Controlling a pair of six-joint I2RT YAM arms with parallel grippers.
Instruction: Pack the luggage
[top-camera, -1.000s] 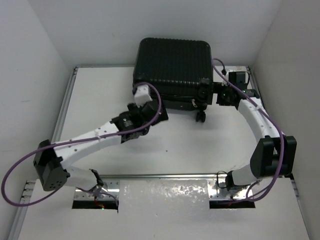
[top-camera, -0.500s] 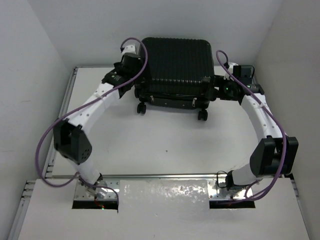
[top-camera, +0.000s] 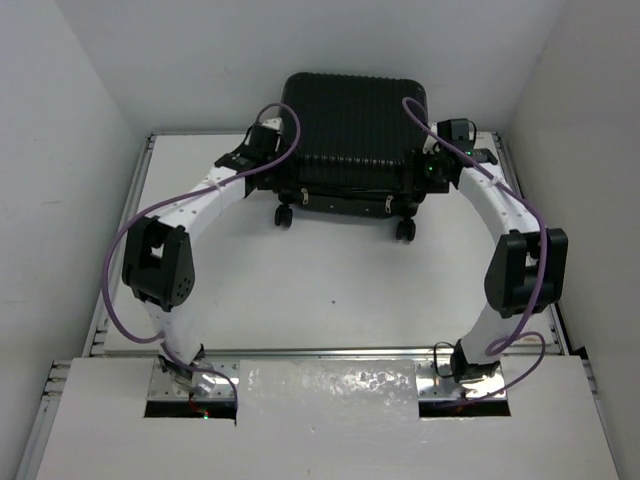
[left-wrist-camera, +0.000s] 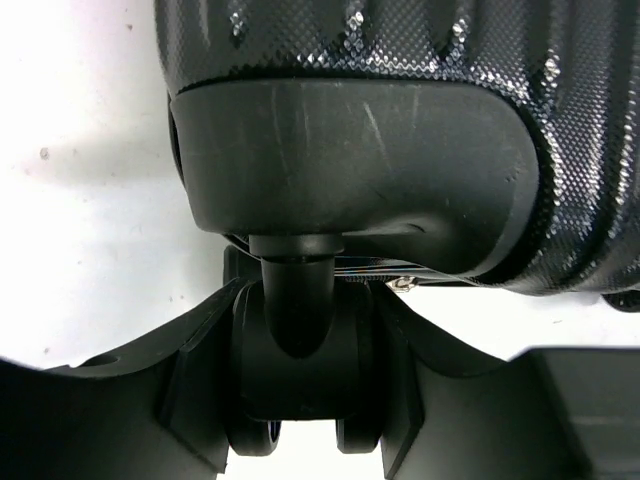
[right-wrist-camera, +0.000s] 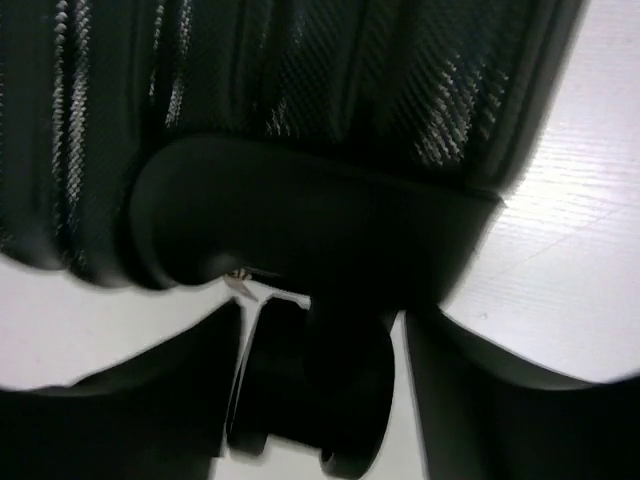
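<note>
a: where's the luggage (top-camera: 350, 130)?
b: flat at the far middle of the worktop (top-camera: 330, 290); lid looks shut, wheels toward the arms
a: and the claws?
b: left claw (left-wrist-camera: 305, 300) is clamped on the left caster (left-wrist-camera: 300, 350); right claw (right-wrist-camera: 322, 320) straddles the right caster (right-wrist-camera: 320, 390), slivers of light either side, so i read it as not yet closed
a: which step?
b: taking hold by the wheels, i'd judge; next, close the right one, then move both arms together so the shell doesn't twist
</note>
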